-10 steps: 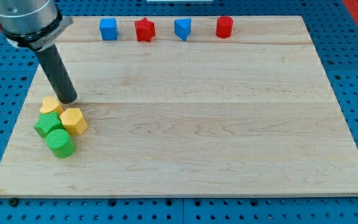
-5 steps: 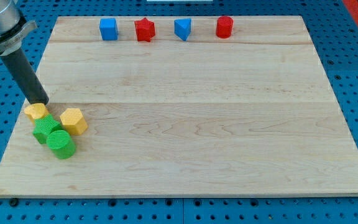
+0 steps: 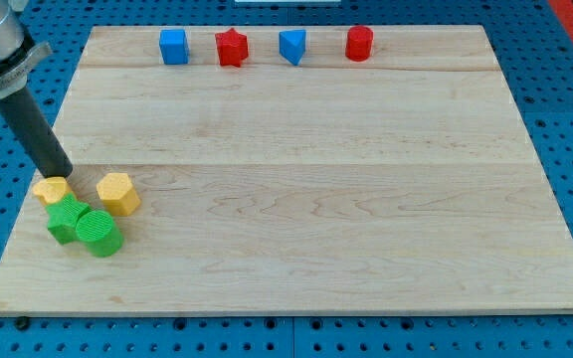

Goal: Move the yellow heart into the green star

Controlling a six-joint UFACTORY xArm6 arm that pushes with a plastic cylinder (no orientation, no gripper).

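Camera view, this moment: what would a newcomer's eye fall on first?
The dark rod coming in from the view's top left, with my tip right at the yellow heart, which sits against the green star near the board's left edge; a green cylinder and a second yellow block crowd the same spot. Next, the neat row along the view's top: blue cube, red star, blue block, red cylinder.

on the board [image 3: 306, 179], my tip [image 3: 61, 175] rests at the far side of the yellow heart [image 3: 52, 189] by the left edge. the green star [image 3: 67, 217] touches the heart's near side, the green cylinder [image 3: 98, 232] right of it, the yellow hexagon [image 3: 118, 193] apart to the right.
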